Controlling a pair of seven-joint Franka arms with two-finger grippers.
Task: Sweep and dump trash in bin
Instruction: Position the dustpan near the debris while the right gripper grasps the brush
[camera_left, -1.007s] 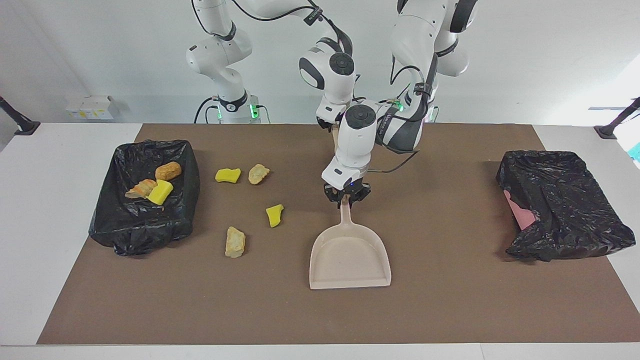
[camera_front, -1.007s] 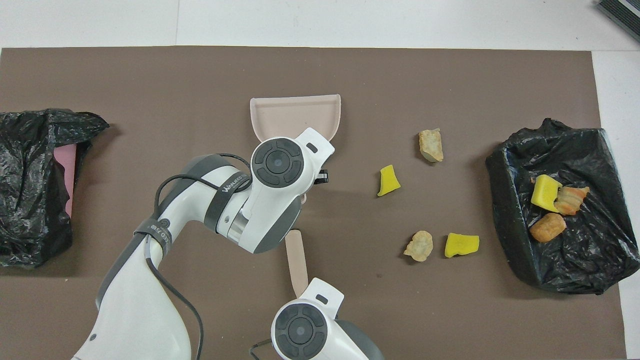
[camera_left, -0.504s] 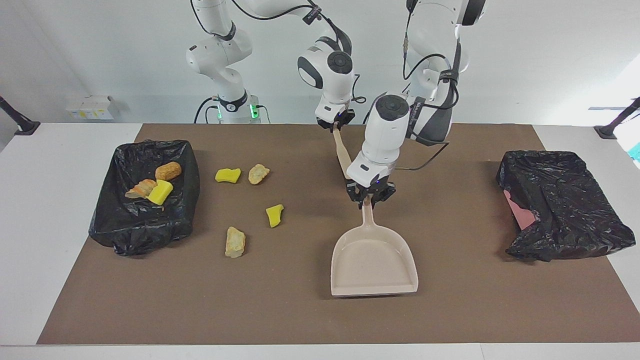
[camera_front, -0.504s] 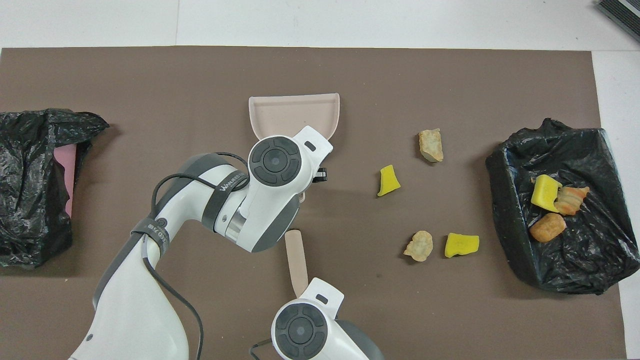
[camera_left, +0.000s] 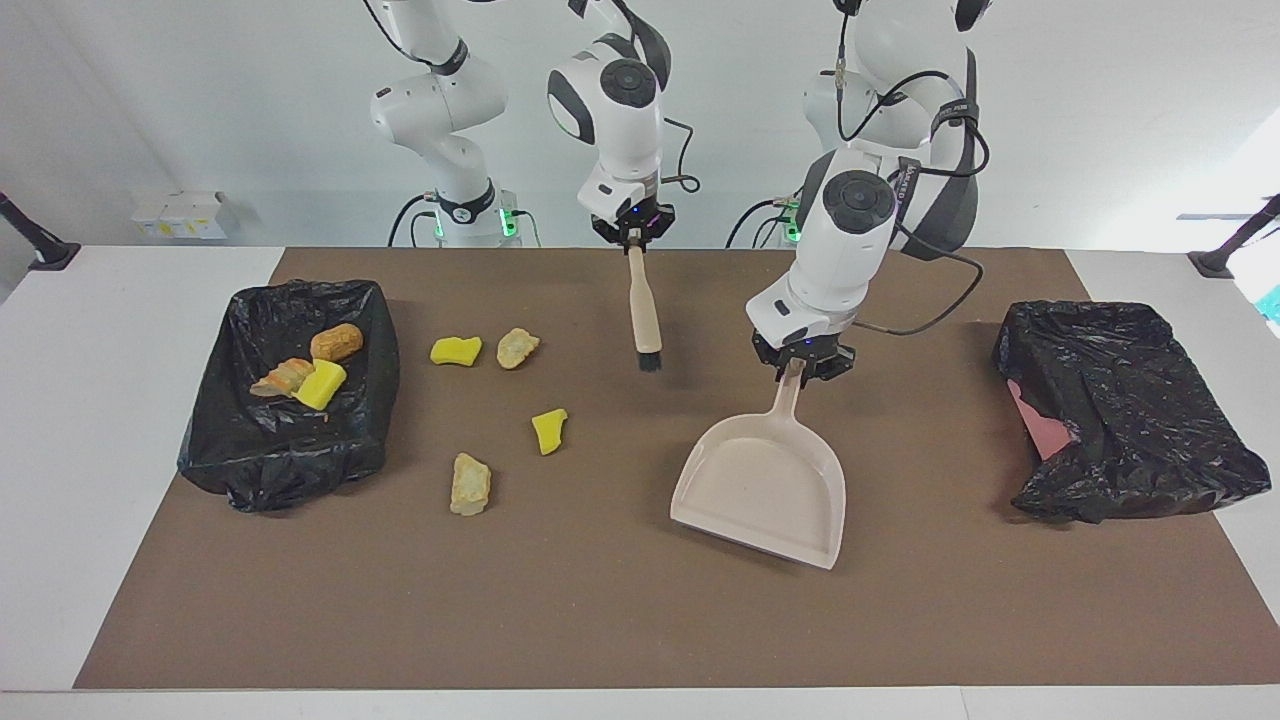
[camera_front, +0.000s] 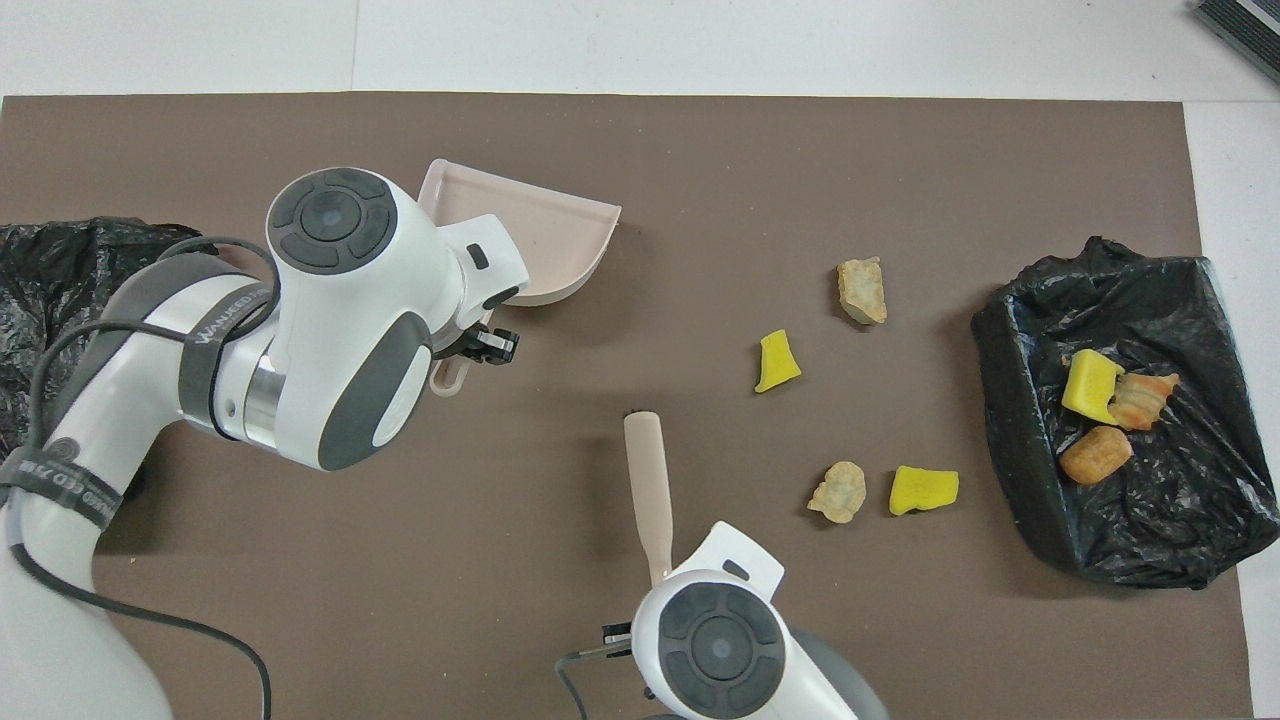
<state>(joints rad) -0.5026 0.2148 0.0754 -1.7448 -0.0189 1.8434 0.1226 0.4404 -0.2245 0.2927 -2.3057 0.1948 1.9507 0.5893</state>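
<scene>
Our left tool (camera_left: 803, 367) clamps the dustpan (camera_left: 765, 487), our right tool (camera_left: 633, 238) the brush (camera_left: 643, 310); open mat (camera_left: 620, 620) separates both from the scraps (camera_left: 548, 430).

dustpan (camera_front: 560, 235): in the overhead view, the handle and part of the pan are covered by the left arm.
second bin (camera_front: 60, 300): cut by the overhead view's edge, partly under the left arm.
brush (camera_front: 648, 495): top of the handle hidden under the right wrist.
</scene>
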